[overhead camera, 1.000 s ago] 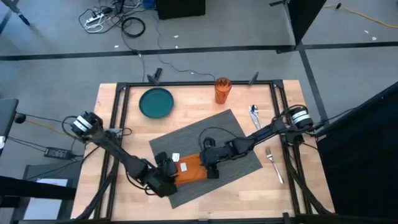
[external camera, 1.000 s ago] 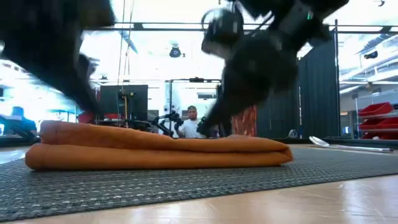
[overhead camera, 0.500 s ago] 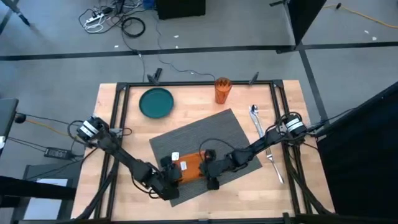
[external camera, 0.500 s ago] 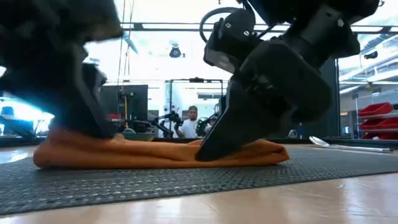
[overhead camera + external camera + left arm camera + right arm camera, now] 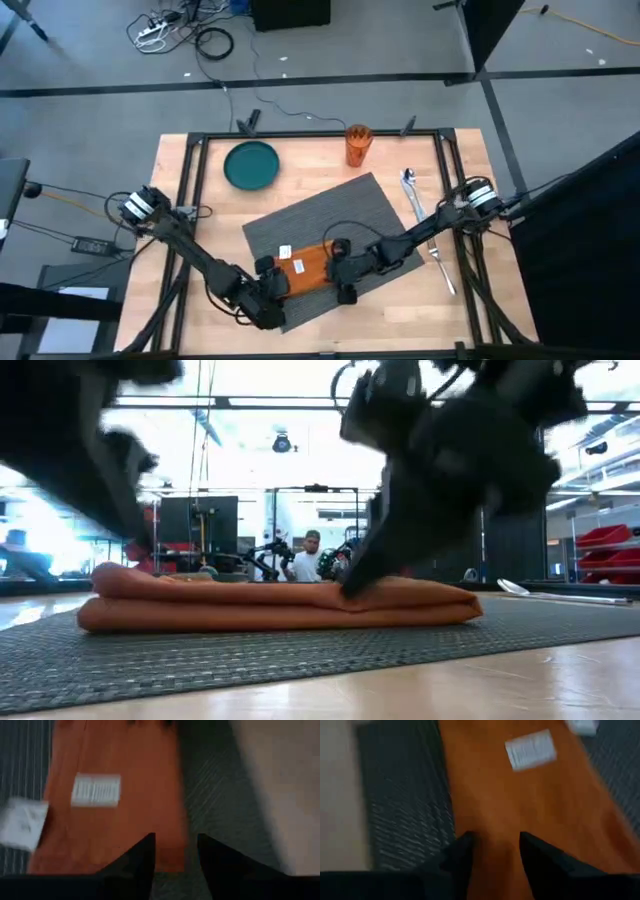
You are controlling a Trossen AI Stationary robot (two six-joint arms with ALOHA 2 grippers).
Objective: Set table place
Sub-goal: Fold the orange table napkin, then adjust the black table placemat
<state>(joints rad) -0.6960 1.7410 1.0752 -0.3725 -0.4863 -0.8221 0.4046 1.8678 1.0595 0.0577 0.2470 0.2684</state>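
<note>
A folded orange napkin [image 5: 305, 268] with a white label [image 5: 96, 791] lies flat on the dark grey ribbed place [image 5: 330, 225], which sits askew on the table [image 5: 200, 210]. My left gripper [image 5: 175, 855] is open at the napkin's left end, its fingers either side of that end's near corner [image 5: 167, 860]; in the low view it [image 5: 105, 490] hangs above the cloth. My right gripper [image 5: 495, 850] is open over the napkin's right end [image 5: 430, 600]. My right gripper comes down slanting from above and the right. One fingertip [image 5: 352, 585] meets the napkin's top layer [image 5: 375, 592] toward its right end. Nothing is pinched between the fingers. The napkin lies flat on the place.
A teal plate [image 5: 250, 165] and an orange cup [image 5: 358, 145] stand at the table's far side. A spoon [image 5: 410, 188] and a fork [image 5: 440, 262] lie right of the place. Bare wood shows at the near right corner [image 5: 420, 310].
Both grippers came down onto the napkin and pressed it flat. My left gripper has since risen off the left end, and the cloth has puffed back up. The napkin has slid slightly toward the table's right edge. My right gripper stays on it.
</note>
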